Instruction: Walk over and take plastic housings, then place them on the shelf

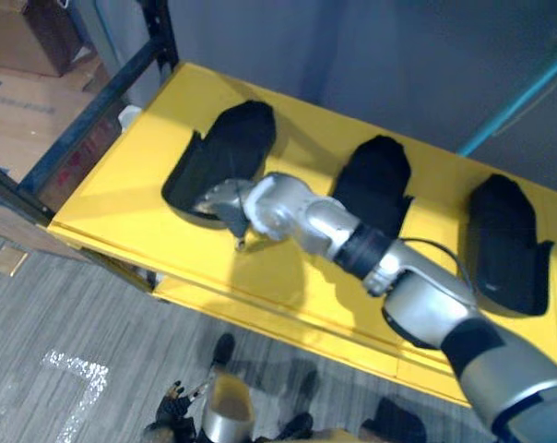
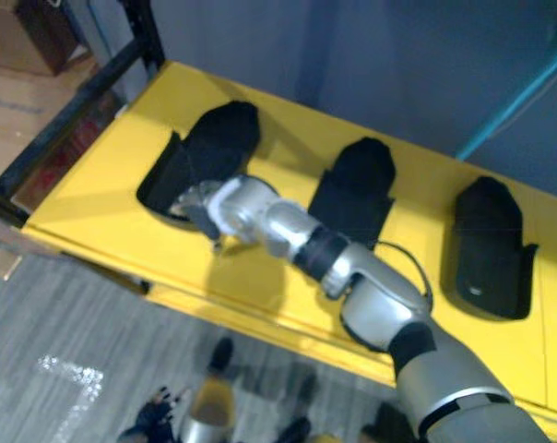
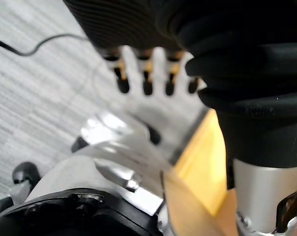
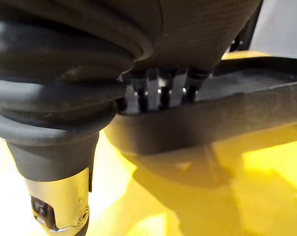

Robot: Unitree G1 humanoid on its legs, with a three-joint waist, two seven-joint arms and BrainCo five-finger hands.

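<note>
The yellow shelf point(image 1: 112, 189) runs from the left edge of the frame down to the lower right and carries three black plastic housings in a row, well apart from one another. A dark frame post point(image 1: 94, 115) slants along its upper-left end, with a cardboard box point(image 1: 25, 37) in the upper-left corner and grey floor point(image 1: 66, 314) below.

The left housing point(image 1: 231, 143) lies left of centre. It is a long matt shell, rounded at its far end and flaring into side wings at the near end, with a raised rim round a shallow hollow. The right hand point(image 1: 225, 205) is at its near end, its arm crossing from the lower right. In the right wrist view its fingers point(image 4: 162, 93) are nearly straight, tips laid just inside the rim, and the thumb stands apart below the housing, so nothing is clasped.

The middle housing point(image 1: 375, 180) sits at centre, partly behind the right arm. The right housing point(image 1: 504, 242) lies at the right edge, the same black shape.

The left hand point(image 3: 147, 83) hangs over the floor at bottom left, fingers relaxed and empty.
</note>
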